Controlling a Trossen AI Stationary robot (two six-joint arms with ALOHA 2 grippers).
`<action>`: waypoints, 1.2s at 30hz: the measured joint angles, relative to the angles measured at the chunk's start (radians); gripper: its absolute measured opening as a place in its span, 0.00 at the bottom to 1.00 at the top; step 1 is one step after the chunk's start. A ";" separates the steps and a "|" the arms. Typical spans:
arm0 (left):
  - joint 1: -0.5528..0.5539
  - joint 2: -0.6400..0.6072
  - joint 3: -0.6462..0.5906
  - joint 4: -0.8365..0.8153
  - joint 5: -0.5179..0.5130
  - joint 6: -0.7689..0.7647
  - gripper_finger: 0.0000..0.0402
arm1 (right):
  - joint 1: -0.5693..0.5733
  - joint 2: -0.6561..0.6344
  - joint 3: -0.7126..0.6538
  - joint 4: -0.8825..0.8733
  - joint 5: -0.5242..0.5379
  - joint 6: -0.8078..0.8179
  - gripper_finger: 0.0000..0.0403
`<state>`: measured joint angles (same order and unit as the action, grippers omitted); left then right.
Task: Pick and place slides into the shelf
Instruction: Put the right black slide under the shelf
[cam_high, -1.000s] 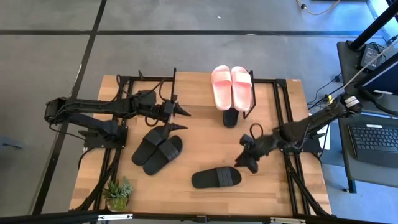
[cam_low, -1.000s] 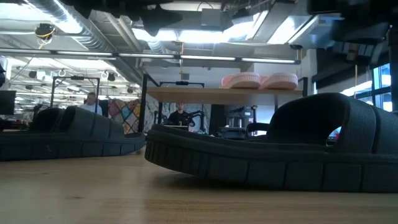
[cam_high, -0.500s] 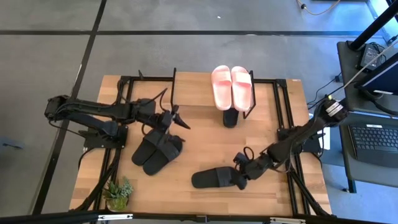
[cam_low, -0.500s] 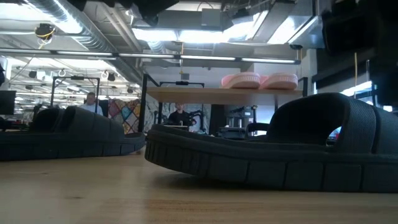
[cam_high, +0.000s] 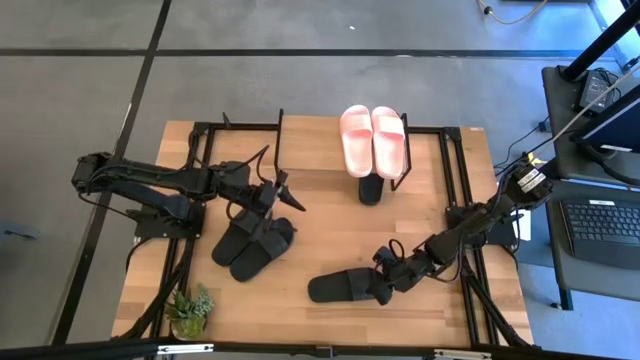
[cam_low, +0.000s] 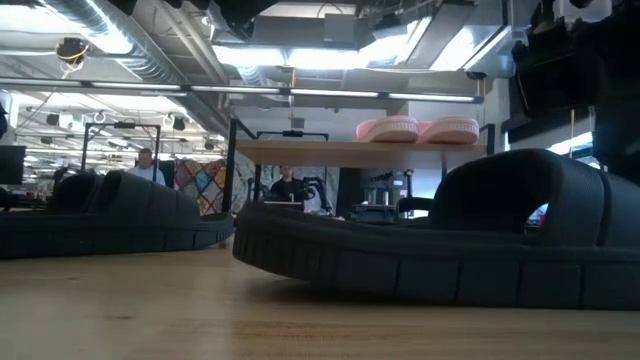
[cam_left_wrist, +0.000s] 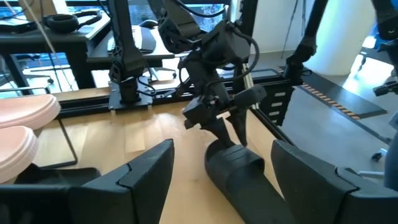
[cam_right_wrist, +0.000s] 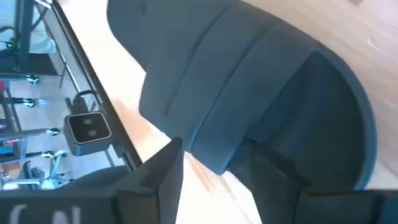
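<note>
A pale pink pair (cam_high: 373, 140) lies on the shelf's top board (cam_low: 300, 150), and one black slide (cam_high: 371, 189) pokes out from under it. A black pair (cam_high: 253, 241) lies flat on the table left of centre. A lone black slide (cam_high: 345, 287) lies near the table's near edge. My left gripper (cam_high: 288, 195) hovers open just beyond the black pair, touching nothing. My right gripper (cam_high: 383, 285) is open at the lone slide's right end, its fingers on either side of the strap (cam_right_wrist: 217, 118). The left wrist view shows it (cam_left_wrist: 229, 134) coming down from above. My right gripper comes down slanting from the table's right at the lone black slide's strap end (cam_left_wrist: 233, 158). One finger (cam_right_wrist: 158, 177) stands outside the strap and the other (cam_right_wrist: 298, 193) beside its opening. I cannot tell whether they touch it. The slide lies flat on the table.
A small potted plant (cam_high: 190, 310) stands at the near-left corner. Black frame rails (cam_high: 455, 190) run along the table's left and right sides. A laptop (cam_high: 605, 225) sits on a stand off the right edge. Bare wood lies between the black pair and the lone slide.
My right gripper has swung toward the table's near edge and down, from above the middle right of the table to the lone black slide's right end. My left gripper has moved a little toward the table's near edge, over the black pair. The slides have stayed put.
</note>
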<state>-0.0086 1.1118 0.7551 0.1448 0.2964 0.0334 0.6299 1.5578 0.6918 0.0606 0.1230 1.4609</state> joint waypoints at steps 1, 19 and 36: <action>0.000 0.000 0.000 0.000 -0.007 0.000 0.64 | 0.000 0.000 0.000 -0.003 0.000 0.000 0.41; 0.000 0.000 0.000 -0.001 -0.028 -0.005 0.64 | -0.006 0.020 0.000 -0.015 0.071 -0.102 0.41; -0.012 0.000 0.000 -0.001 -0.078 0.016 0.64 | -0.008 0.019 0.001 -0.034 0.074 -0.212 0.03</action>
<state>-0.0206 1.1118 0.7551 0.1440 0.2184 0.0492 0.6224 1.5772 0.6926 0.0269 0.1968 1.2490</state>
